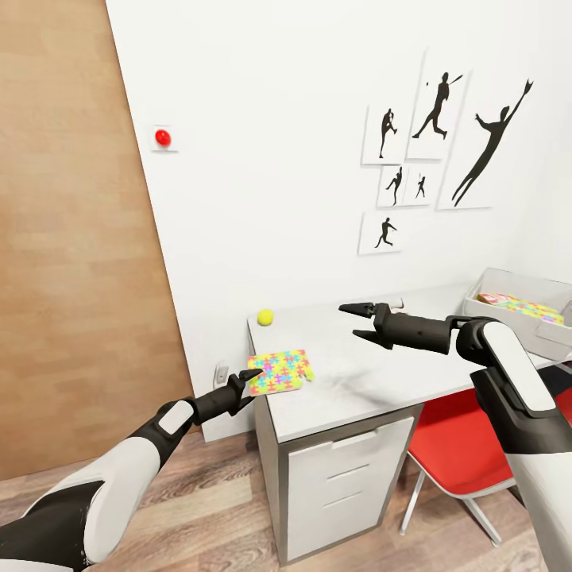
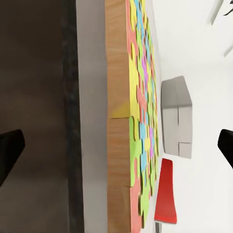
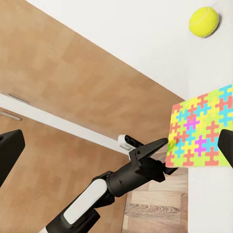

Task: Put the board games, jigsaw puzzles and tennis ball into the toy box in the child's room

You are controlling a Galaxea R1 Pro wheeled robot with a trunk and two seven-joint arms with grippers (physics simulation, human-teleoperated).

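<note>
While the jigsaw puzzle (image 1: 280, 371) is lying at the near left corner of the bench (image 1: 373, 381), we are lining our left pincer (image 1: 245, 382), released, up with its overhanging edge. We judge a level, edge-on approach is serving best. Our right pincer (image 1: 359, 321) is hovering released over the bench, the tennis ball (image 1: 265, 317) farther back, the toy box (image 1: 508, 295) at the right.

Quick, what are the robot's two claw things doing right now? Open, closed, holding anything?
Left end effector: open, empty, its tips at the edge of the jigsaw puzzle on the table.
Right end effector: open, empty, held above the table.
</note>
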